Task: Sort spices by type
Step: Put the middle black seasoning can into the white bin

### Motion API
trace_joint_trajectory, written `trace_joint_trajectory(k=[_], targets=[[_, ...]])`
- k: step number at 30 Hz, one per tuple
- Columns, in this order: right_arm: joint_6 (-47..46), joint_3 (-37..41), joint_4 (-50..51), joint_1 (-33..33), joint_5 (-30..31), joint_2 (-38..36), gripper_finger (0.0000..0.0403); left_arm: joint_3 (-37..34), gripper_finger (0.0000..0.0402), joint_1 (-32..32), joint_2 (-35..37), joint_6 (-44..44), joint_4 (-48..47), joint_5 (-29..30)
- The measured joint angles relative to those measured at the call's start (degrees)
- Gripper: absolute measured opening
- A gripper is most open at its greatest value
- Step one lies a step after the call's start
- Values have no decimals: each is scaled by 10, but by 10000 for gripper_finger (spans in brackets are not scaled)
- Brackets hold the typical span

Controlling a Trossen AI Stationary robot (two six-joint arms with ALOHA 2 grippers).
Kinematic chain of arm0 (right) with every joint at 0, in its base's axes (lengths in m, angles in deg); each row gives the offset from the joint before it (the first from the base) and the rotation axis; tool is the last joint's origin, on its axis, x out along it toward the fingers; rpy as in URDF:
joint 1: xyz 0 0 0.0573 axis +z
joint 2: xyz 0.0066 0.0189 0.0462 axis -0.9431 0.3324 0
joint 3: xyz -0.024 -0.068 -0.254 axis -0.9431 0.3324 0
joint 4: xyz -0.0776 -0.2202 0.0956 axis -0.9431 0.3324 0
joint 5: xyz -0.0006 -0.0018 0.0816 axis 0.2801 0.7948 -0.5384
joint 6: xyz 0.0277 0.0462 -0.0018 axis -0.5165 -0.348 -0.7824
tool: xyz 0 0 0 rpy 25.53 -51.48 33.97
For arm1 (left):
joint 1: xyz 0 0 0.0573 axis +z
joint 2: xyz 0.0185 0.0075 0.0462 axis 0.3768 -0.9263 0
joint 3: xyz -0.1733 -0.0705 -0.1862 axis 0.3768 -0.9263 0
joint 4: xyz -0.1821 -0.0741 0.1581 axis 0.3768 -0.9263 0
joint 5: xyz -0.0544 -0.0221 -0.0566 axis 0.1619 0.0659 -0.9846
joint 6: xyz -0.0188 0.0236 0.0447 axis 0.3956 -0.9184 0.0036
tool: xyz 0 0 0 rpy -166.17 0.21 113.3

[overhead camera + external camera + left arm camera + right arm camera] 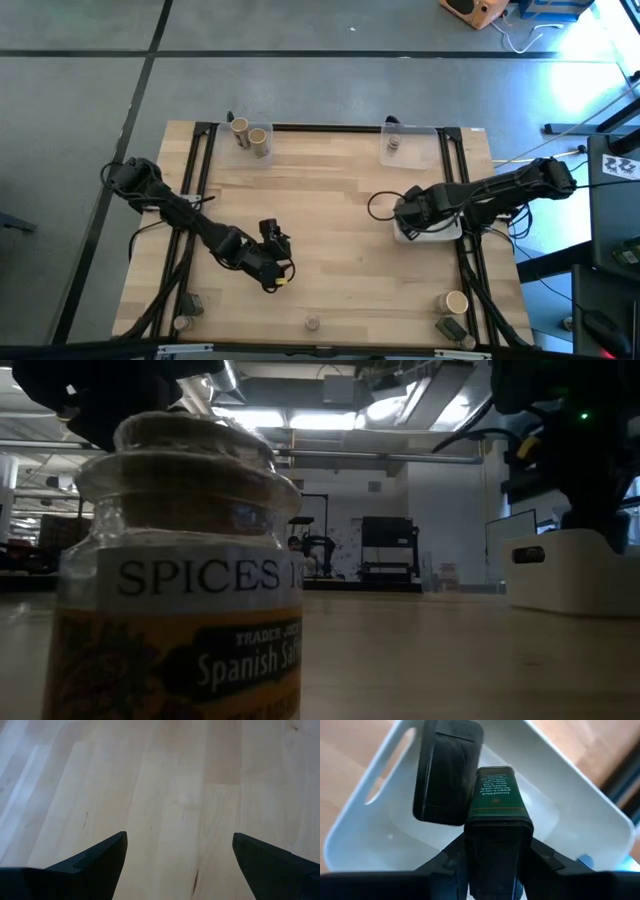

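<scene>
My right gripper (495, 855) clamps a green tin (497, 800) over the white dish (580, 805), beside the dark tin (447, 770) lying inside; lower it flat alongside before releasing, clear of the rim; left gripper (180, 865) hangs open above the table (200, 770).

Surface (330, 230) centre bare, wide passage. Left claw (177, 865) spread over bare wood. Right claw (495, 865) clamps dark tin (496, 805) over white dish (580, 795); second tin (447, 770) covers part of floor.
</scene>
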Motion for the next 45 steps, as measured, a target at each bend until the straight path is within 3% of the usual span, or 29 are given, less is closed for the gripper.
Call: trace_joint_trajectory(k=[10, 29, 40, 45], targets=[[-19, 32, -38, -7, -2, 0, 137, 0, 344, 0, 0, 0, 0, 0], [-11, 54, -75, -6, 57, 0, 141, 0, 344, 0, 0, 2, 14, 0], [-9, 54, -81, -6, 81, 1, 236, 0, 344, 0, 0, 1, 13, 0], [-9, 46, -65, -6, 84, 1, 259, 0, 344, 0, 0, 1, 13, 0]])
